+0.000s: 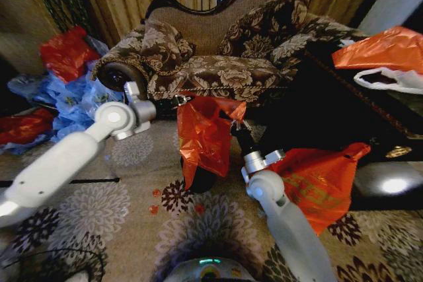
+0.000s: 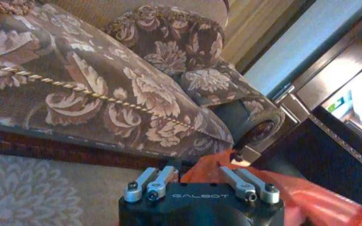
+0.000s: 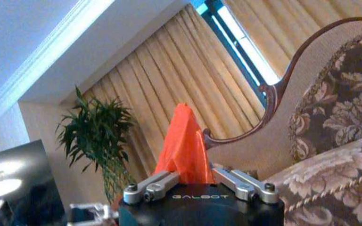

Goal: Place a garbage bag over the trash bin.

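Observation:
The garbage bag (image 1: 205, 135), glossy orange-red, hangs from my right gripper in front of the sofa. My left gripper (image 1: 180, 100) is partly open at the bag's upper left edge. In the left wrist view the bag (image 2: 209, 172) shows just beyond the left gripper's (image 2: 200, 182) fingers. My right gripper (image 1: 232, 123) is shut on the upper right edge. In the right wrist view a peak of the bag (image 3: 184, 146) rises from between the right gripper's (image 3: 193, 182) fingers. The black trash bin (image 1: 200, 181) stands on the carpet under the bag, with most of it hidden.
A patterned sofa (image 1: 218, 64) stands close behind. A bigger orange bundle (image 1: 317, 176) with yellowish print lies right of my right arm, against a dark cabinet (image 1: 344, 117). Orange (image 1: 390, 47) and white bags lie on the cabinet. Red (image 1: 66, 51) and blue bags are piled at far left.

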Motion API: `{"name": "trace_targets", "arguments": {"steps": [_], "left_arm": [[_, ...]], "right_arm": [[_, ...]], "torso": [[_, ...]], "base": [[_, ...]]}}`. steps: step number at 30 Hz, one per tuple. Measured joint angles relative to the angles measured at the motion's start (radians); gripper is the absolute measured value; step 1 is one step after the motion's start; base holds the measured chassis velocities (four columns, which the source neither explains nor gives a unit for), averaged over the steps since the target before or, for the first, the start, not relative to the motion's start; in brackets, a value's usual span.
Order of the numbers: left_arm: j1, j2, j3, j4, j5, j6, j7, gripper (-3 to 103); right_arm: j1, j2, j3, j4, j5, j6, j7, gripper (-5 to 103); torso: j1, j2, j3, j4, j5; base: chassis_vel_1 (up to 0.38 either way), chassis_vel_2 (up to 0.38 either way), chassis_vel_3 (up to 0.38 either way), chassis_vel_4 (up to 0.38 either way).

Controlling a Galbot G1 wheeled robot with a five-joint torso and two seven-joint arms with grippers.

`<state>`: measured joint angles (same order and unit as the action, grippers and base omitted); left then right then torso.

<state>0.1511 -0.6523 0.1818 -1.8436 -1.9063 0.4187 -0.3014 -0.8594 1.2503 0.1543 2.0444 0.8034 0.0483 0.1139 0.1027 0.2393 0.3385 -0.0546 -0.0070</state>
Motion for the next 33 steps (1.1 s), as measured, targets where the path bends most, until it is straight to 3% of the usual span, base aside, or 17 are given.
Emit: {"name": "trace_targets", "arguments": {"steps": [4,8,9,13,15,17,19,20,23,25,27,30,33], "left_arm": [[-0.017,-0.031,0.016,0.028,0.012,0.001,-0.008,36],[-0.044,-0.074,0.034,0.073,0.049,0.003,-0.011,57],[-0.044,-0.074,0.034,0.073,0.049,0.003,-0.011,57],[-0.044,-0.072,0.015,0.086,0.091,0.012,-0.018,74],[-0.022,-0.021,-0.025,0.058,0.122,0.025,-0.018,84],[-0.008,0.014,-0.039,0.037,0.14,0.028,-0.012,84],[0.022,0.096,-0.071,-0.021,0.17,0.031,0.015,94],[0.022,0.096,-0.071,-0.021,0.17,0.031,0.015,94],[0.07,0.23,-0.127,-0.142,0.167,0.066,0.093,100],[0.081,0.262,-0.137,-0.17,0.169,0.08,0.124,100],[0.126,0.327,-0.159,-0.246,0.17,0.133,0.158,100],[0.178,0.339,-0.163,-0.293,0.165,0.178,0.105,100],[0.29,0.301,-0.161,-0.326,0.142,0.236,-0.024,98]], "right_arm": [[0.017,-0.016,0.006,0.012,0.031,-0.008,0.011,0],[0.052,-0.027,0.011,0.024,0.062,-0.021,0.028,0],[0.052,-0.027,0.011,0.024,0.062,-0.021,0.028,0],[0.065,-0.024,0.012,0.021,0.059,-0.026,0.038,0],[0.045,-0.013,0.007,0.014,0.022,-0.028,0.039,0],[0.037,-0.004,0.005,0.008,0.003,-0.028,0.039,0],[0.027,0.017,0.0,-0.009,-0.026,-0.028,0.039,0],[0.027,0.017,0.0,-0.009,-0.026,-0.028,0.039,0],[0.026,0.045,0.0,-0.039,-0.056,-0.022,0.039,0],[0.026,0.052,0.001,-0.045,-0.062,-0.02,0.039,0],[0.027,0.071,-0.003,-0.057,-0.074,-0.016,0.04,0],[0.025,0.084,-0.01,-0.058,-0.078,-0.015,0.04,0],[0.003,0.086,-0.023,-0.048,-0.084,-0.014,0.04,0]], "torso": [[0.0,0.0,0.0,-0.0001,0.0],[0.0,0.0,0.0,0.0,0.0001],[0.0,0.0,0.0,0.0,0.0001],[0.0,0.0,0.0,-0.0003,-0.0001],[0.0,0.0,0.0,-0.0005,0.0],[0.0,0.0,0.0,-0.0002,-0.0001],[0.0,0.0,0.0,0.0002,-0.0007],[0.0,0.0,0.0,0.0002,-0.0007],[0.0,0.0,0.0,0.0007,-0.0003],[0.0,0.0,0.0,0.0001,-0.0004],[0.0,0.0,0.0,0.0001,0.0001],[0.0,0.0,0.0,0.0002,-0.0001],[0.0,0.0,0.0,0.0,-0.0003]], "base": [[0.0,0.0,0.0,0.0],[0.0,0.0,0.0,0.0],[0.0,0.0,0.0,0.0],[0.0,0.0,0.0,0.0],[0.0,0.0,0.0,0.0],[0.0,0.0,0.0,0.0],[0.0,0.0,0.0,0.0],[0.0,0.0,0.0,0.0],[0.0,0.0,0.0,0.0],[0.0,0.0,0.0,0.0],[0.0,0.0,0.0,0.0],[0.0,0.0,0.0,0.0],[0.0,0.0,0.0,0.0]]}}
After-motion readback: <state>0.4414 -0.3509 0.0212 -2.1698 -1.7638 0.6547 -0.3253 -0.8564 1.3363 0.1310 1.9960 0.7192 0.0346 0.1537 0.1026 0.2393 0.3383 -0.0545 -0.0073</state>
